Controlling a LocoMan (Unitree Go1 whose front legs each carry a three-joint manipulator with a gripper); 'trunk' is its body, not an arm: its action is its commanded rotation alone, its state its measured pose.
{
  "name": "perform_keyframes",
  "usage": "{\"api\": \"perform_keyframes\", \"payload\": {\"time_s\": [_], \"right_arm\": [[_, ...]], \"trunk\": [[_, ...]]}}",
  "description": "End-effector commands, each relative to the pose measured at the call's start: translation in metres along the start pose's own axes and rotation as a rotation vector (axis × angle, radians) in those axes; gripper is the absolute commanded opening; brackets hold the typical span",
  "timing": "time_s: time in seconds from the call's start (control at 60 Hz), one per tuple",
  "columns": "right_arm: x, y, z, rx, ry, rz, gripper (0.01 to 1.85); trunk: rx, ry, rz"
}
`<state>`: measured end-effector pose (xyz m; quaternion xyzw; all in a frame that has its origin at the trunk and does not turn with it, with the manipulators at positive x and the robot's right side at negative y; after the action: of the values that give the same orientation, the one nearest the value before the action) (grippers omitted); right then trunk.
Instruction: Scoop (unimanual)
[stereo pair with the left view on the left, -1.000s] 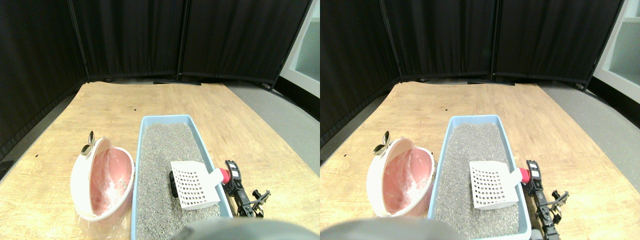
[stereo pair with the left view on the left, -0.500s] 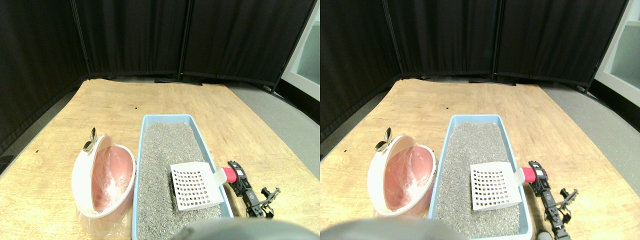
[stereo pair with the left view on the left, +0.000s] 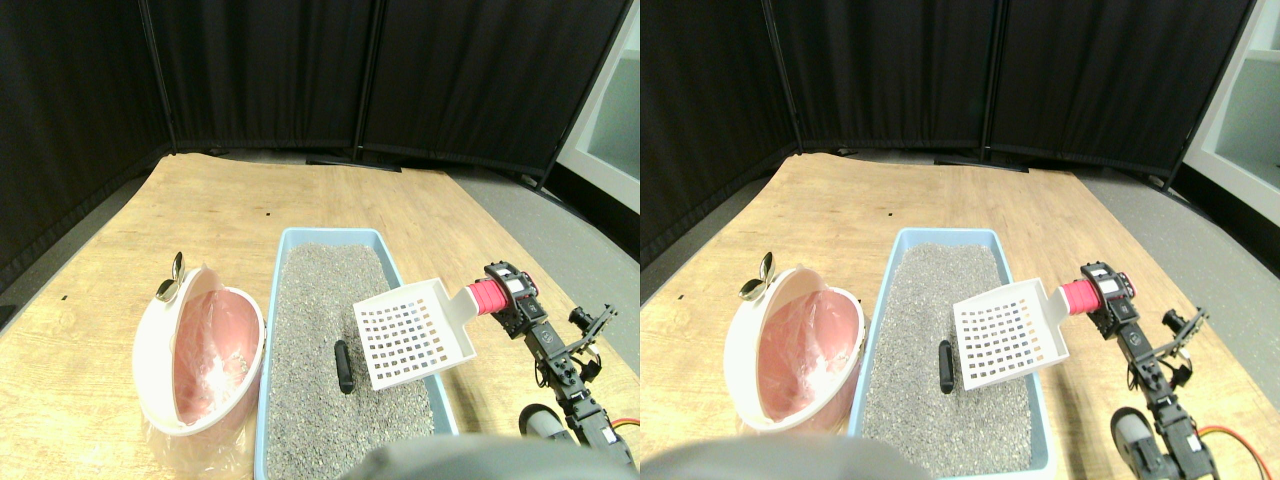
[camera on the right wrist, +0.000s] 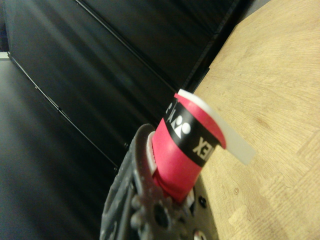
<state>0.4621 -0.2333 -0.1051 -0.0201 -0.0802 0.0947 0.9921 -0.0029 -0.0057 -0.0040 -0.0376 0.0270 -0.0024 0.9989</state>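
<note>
You have one white slotted scoop (stereo pair with the left view on the left: 413, 334), one blue litter tray (stereo pair with the left view on the left: 350, 238) of grey litter, one dark lump (stereo pair with the left view on the left: 343, 366) on it and one pink-lined bin (stereo pair with the left view on the left: 198, 358). Your right gripper (stereo pair with the left view on the left: 503, 295) has its fingers clamped on the scoop's red-wrapped handle (camera on the right wrist: 184, 146) (the scoop hangs tilted above the tray's right rim). The bin sits just beside the tray's left edge; the wooden surface (stereo pair with the left view on the left: 230, 205) beyond lies open. The tray's near end is cut off.

White slotted scoop (stereo pair with the left view on the left: 415, 333) raised over blue litter tray (stereo pair with the left view on the left: 419, 300), red handle in right gripper (stereo pair with the left view on the left: 508, 295), dark lump (stereo pair with the left view on the left: 343, 366) on litter.
</note>
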Motion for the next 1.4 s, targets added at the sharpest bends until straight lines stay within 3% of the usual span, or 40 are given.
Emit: {"api": "perform_keyframes", "payload": {"time_s": [0.017,0.217,0.567,0.867,1.0,1.4], "right_arm": [[0.004,0.0,0.01,-0.027,-0.063,0.033,0.06],[0.015,0.003,0.013,-0.131,-0.029,0.096,0.06],[0.035,-0.001,0.007,-0.226,0.034,0.075,0.06],[0.046,0.005,0.01,-0.342,0.017,0.124,0.06],[0.049,0.013,0.015,-0.385,0.021,0.179,0.06],[0.052,0.04,0.034,-0.565,-0.002,0.251,0.06]], "trunk": [[-0.036,0.015,0.021],[-0.064,0.016,0.049],[-0.124,0.011,0.108],[-0.153,0.009,0.134],[-0.168,0.018,0.146],[-0.187,0.018,0.158]]}}
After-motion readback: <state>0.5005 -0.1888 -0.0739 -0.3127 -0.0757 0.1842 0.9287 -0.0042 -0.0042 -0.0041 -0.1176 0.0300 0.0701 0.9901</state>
